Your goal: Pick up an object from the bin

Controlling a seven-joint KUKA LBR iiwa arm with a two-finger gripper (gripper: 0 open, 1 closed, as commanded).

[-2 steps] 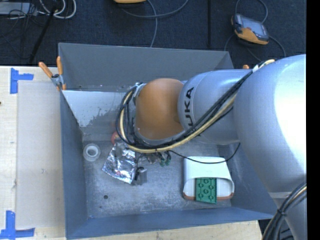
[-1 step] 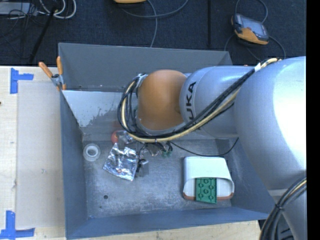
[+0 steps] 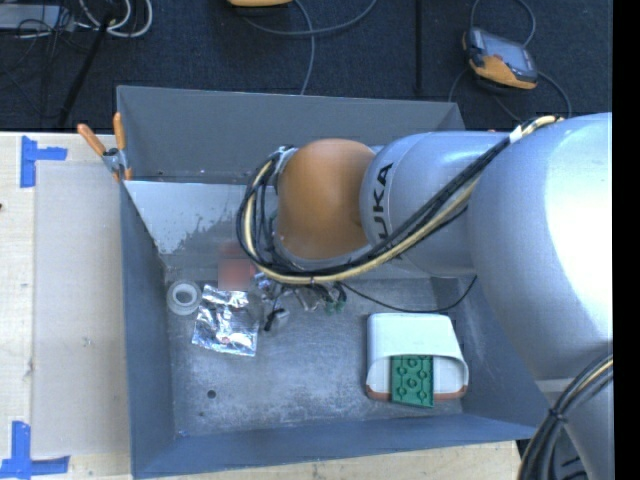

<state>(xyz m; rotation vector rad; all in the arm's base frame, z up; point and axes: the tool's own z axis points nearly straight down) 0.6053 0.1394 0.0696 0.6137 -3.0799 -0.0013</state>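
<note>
Camera view, left to right across the grey metal bin (image 3: 146, 353): toward the left wall, a clear ring-shaped roll of tape (image 3: 183, 297) flat on the floor, touching or just beside a crumpled silver foil wrapper (image 3: 225, 325). Behind the foil, nearer the back wall, a flat pinkish-brown patch (image 3: 234, 266), kind too unclear to tell. Near the bin's middle, the gripper (image 3: 285, 305) low over the floor at the foil's right edge, tucked under the arm's orange wrist cover (image 3: 320, 203) and looped cables; spread or pressed together, impossible to tell. Just right of it, a small green scrap (image 3: 335, 305), partly hidden. Toward the front right corner, well apart, a white rounded block (image 3: 415, 340) bearing a green studded brick (image 3: 412, 379).

Judged as the reach-down step, with no lift yet. Foil wrapper the likeliest pick, being nearest. Next move calling for a settle onto the foil's edge, a firm squeeze, then a straight rise. Possible snags: thin foil slipping or tearing, the tape roll dragged along, the back wall close behind the wrist.
</note>
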